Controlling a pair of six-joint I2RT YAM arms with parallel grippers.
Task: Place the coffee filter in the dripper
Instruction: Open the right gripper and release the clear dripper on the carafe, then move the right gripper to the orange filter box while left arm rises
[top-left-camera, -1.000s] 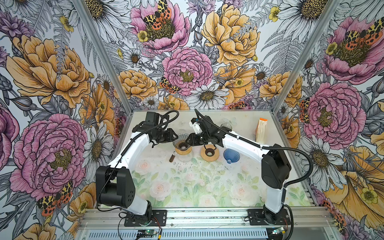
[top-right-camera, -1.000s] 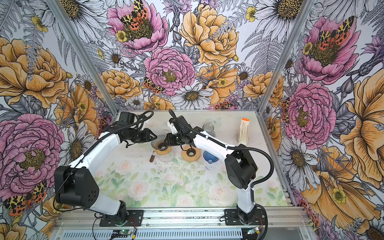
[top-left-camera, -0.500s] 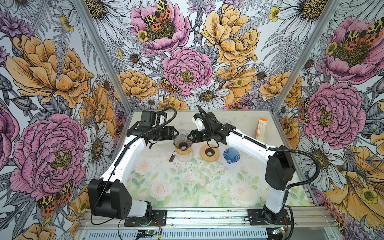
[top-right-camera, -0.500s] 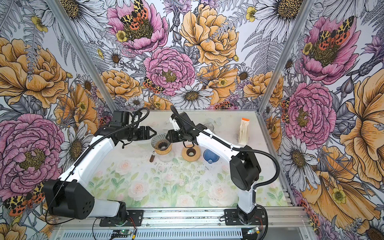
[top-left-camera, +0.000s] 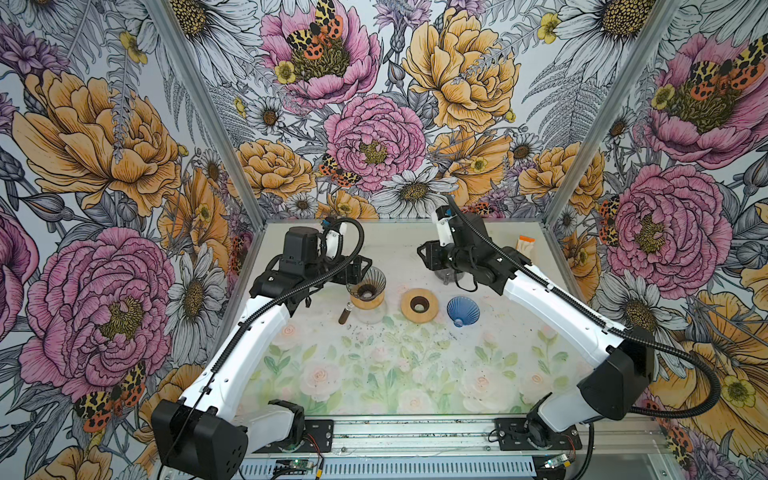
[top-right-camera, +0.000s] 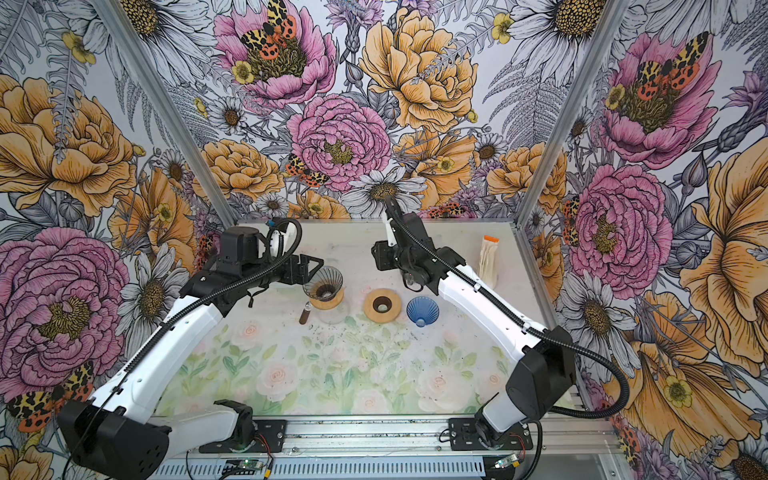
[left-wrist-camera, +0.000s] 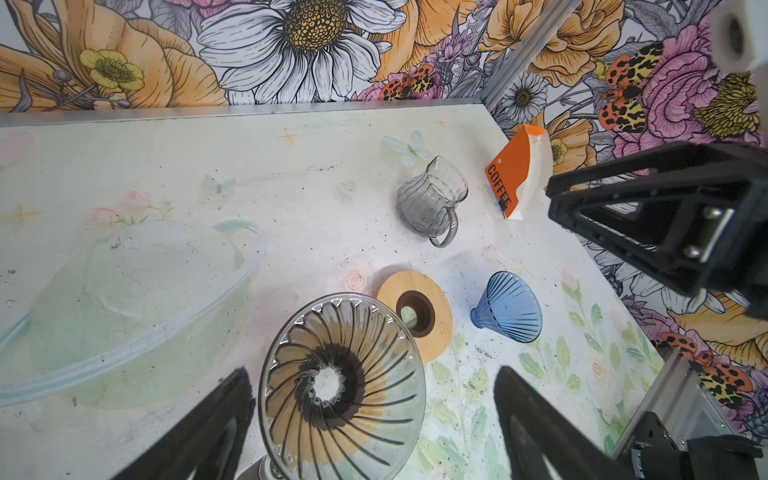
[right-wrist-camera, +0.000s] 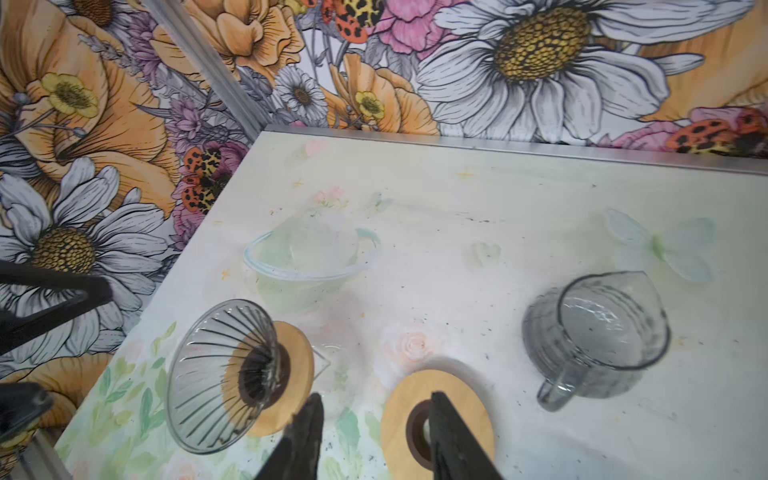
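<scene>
Lab robot cell: floral walls (top-left-camera: 374, 137), aluminium frame (top-left-camera: 203, 108).

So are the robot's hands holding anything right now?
Nothing. The left gripper and right gripper are both open and empty; the glass dripper stands free by the left one.

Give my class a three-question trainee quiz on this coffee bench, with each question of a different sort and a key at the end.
1. True or false: a paper filter already sits inside the clear dripper.
2. The blue dripper is: A) standing upright, B) lying on its side, C) resting mouth down.
3. Fill the gap: the orange label on the filter pack reads ____.

Key: 1 false; 2 A; 3 COFFEE.
</scene>
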